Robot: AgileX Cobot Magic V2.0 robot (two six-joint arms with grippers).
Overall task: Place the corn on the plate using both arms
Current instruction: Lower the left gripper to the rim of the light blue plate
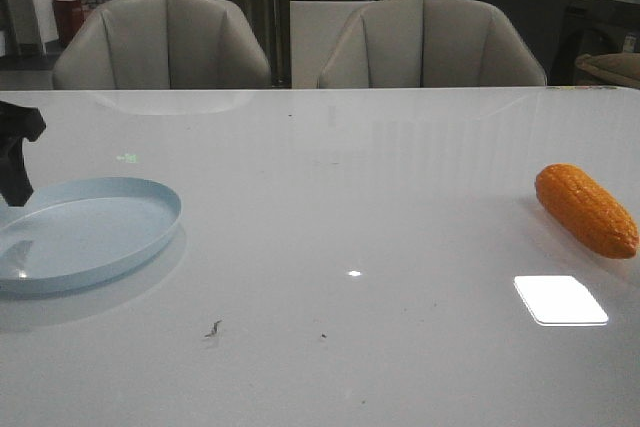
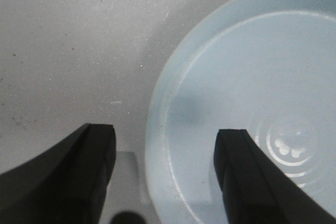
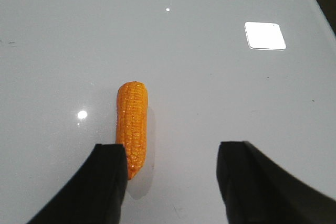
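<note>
Left claw [image 2: 164, 174] gapes over the pale blue plate's [image 2: 157, 103] rim at the table's [image 1: 350, 207] left side; right claw [image 3: 170, 182], unseen from the front, spreads wide above the bumpy orange corn [image 3: 132, 125], lying far right.

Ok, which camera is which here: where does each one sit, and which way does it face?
Front view: faces forward over the table; plate at left, corn at right, left hand's black tip at the left edge.
Left wrist view: on the left arm, looking down between open fingers straddling the plate's rim.
Right wrist view: on the right arm, open fingers above the corn.
Shared: front and each wrist view show the plate or corn.
</note>
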